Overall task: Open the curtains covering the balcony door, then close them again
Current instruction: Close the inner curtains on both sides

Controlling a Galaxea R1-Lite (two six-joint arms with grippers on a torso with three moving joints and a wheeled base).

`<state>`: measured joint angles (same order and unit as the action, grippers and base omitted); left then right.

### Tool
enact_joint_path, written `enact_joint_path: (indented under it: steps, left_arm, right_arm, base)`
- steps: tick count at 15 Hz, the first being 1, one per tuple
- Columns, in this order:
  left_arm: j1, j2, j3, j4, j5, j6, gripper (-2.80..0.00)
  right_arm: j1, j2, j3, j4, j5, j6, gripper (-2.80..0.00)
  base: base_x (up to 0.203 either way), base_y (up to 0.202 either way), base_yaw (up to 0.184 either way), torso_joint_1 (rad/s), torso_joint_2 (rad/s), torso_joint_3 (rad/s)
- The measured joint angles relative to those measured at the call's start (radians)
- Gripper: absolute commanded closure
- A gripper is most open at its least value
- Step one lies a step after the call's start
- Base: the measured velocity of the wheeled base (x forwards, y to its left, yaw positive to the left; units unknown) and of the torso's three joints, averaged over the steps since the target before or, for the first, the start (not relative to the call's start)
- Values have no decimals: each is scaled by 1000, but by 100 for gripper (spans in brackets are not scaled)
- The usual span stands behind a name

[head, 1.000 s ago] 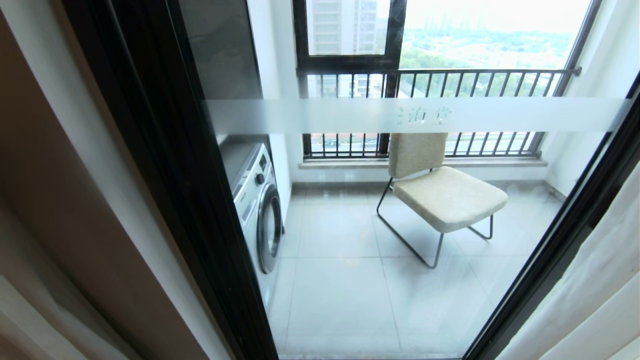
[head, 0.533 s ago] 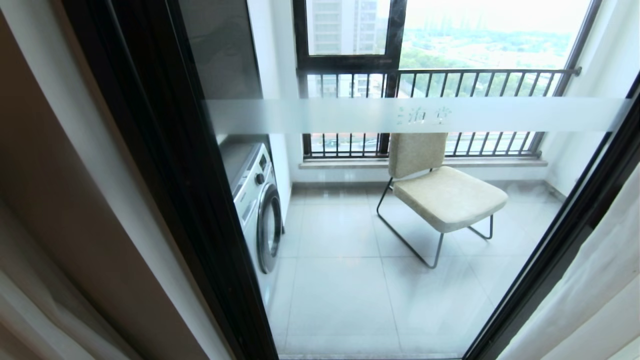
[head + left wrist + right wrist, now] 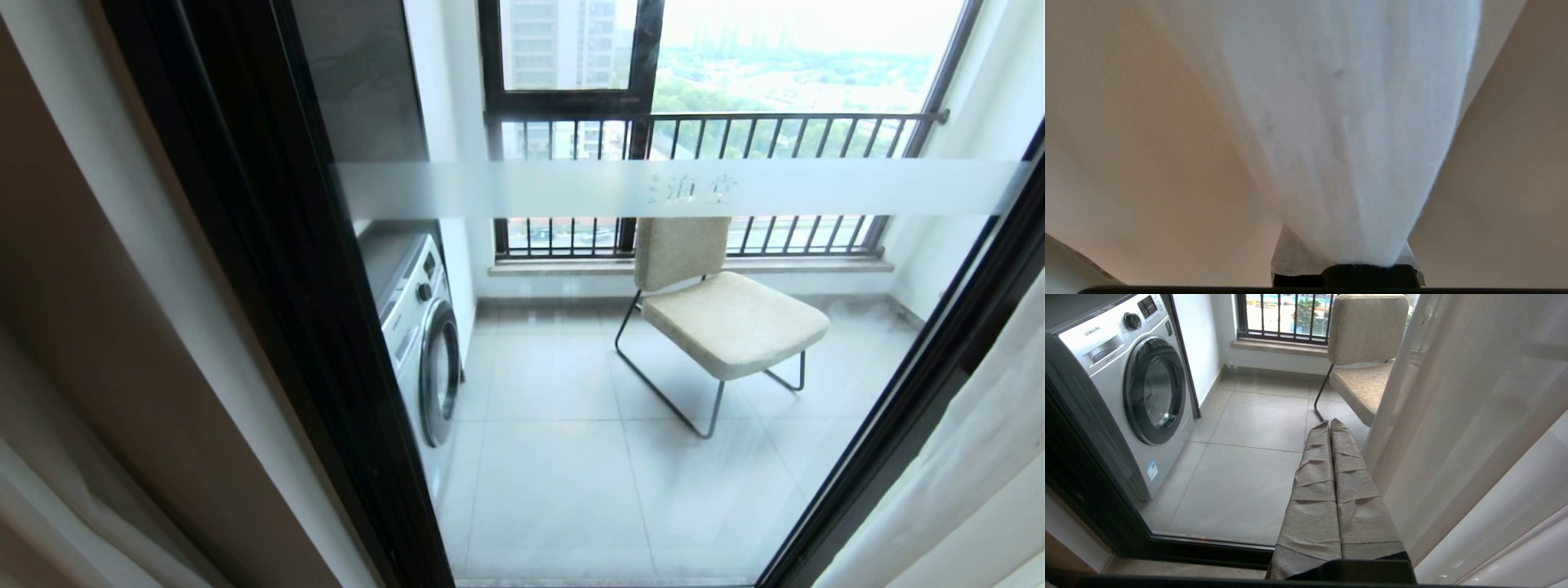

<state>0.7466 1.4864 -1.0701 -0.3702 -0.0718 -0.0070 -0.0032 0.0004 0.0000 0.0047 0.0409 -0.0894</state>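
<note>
The balcony door (image 3: 269,269) fills the head view, its glass uncovered, with a frosted band (image 3: 571,188) across it. The curtains hang drawn back at both edges: a beige panel (image 3: 73,367) on the left and sheer white cloth (image 3: 963,482) on the right. Neither arm shows in the head view. In the left wrist view, a bunched fold of white sheer curtain (image 3: 1347,122) runs into my left gripper (image 3: 1349,261), which is shut on it; the cloth hides the fingertips. My right gripper (image 3: 1330,424) is shut and holds nothing, low beside the right sheer curtain (image 3: 1461,416).
Behind the glass stand a washing machine (image 3: 420,335) on the left and a beige chair (image 3: 727,318) on grey tiles. A barred railing (image 3: 735,131) runs along the far window. The door's black bottom track (image 3: 1180,549) lies below my right gripper.
The white fold at the lower left edge of the head view has shifted slightly. The door, balcony and right curtain look the same.
</note>
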Motion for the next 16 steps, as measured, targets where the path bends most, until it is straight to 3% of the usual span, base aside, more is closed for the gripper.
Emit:
enact_joint_path:
  steps: [4, 16]
  left_arm:
    - [-1, -50, 27, 0, -7, 0, 0]
    - [-17, -215, 137, 5, -194, -5, 0]
  right_arm:
    - [0, 0, 0, 0, 0, 0, 0]
    - [0, 0, 0, 0, 0, 0, 0]
  base:
    - [0, 0, 0, 0, 0, 0]
    - [0, 0, 0, 0, 0, 0]
